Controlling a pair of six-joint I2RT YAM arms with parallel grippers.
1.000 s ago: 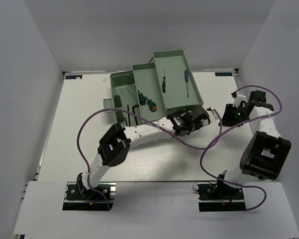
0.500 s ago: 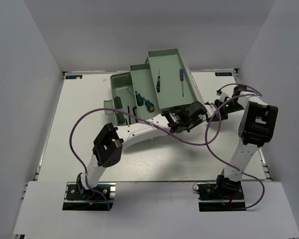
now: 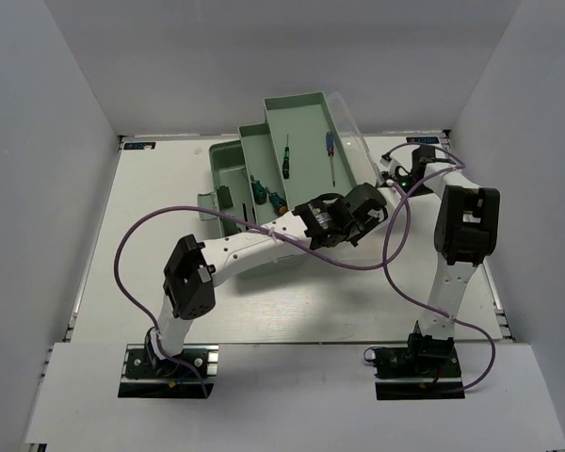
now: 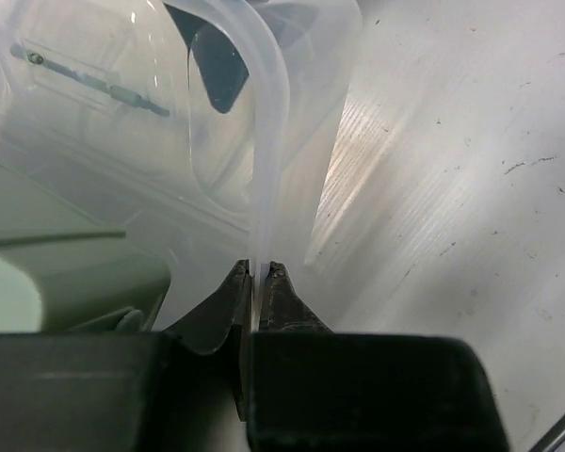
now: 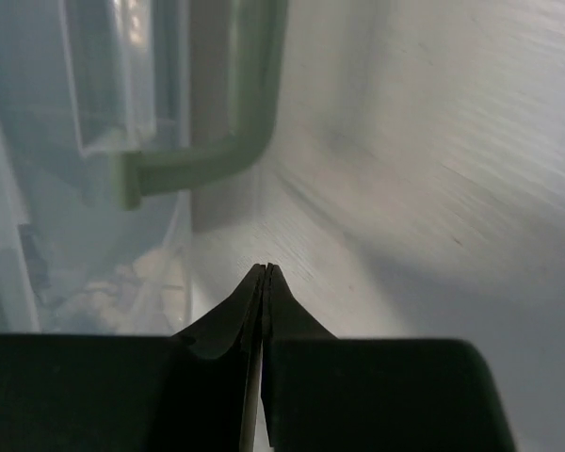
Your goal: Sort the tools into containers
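The pale green toolbox (image 3: 228, 169) stands mid-table with its fold-out trays raised. The top tray (image 3: 306, 111) holds a thin green-handled screwdriver (image 3: 285, 156) and a blue-handled one (image 3: 330, 155). Two stubby green screwdrivers (image 3: 266, 193) lie in the lower tray, and dark hex keys (image 3: 228, 199) lie in the base. My left gripper (image 3: 375, 195) (image 4: 259, 268) is shut on the edge of the clear lid (image 4: 266, 160) (image 3: 350, 132). My right gripper (image 3: 388, 177) (image 5: 266, 269) is shut on nothing, just right of the lid, with the box's green handle (image 5: 234, 141) ahead of it.
Purple cables (image 3: 132, 247) loop over the table from both arms. White walls close in the table at the left, back and right. Bare table (image 3: 151, 198) lies left of the toolbox and in front of it.
The trays and lid have swung up and to the left with my left gripper holding the lid. My right arm has reached in toward the box's right side, and its gripper has closed.
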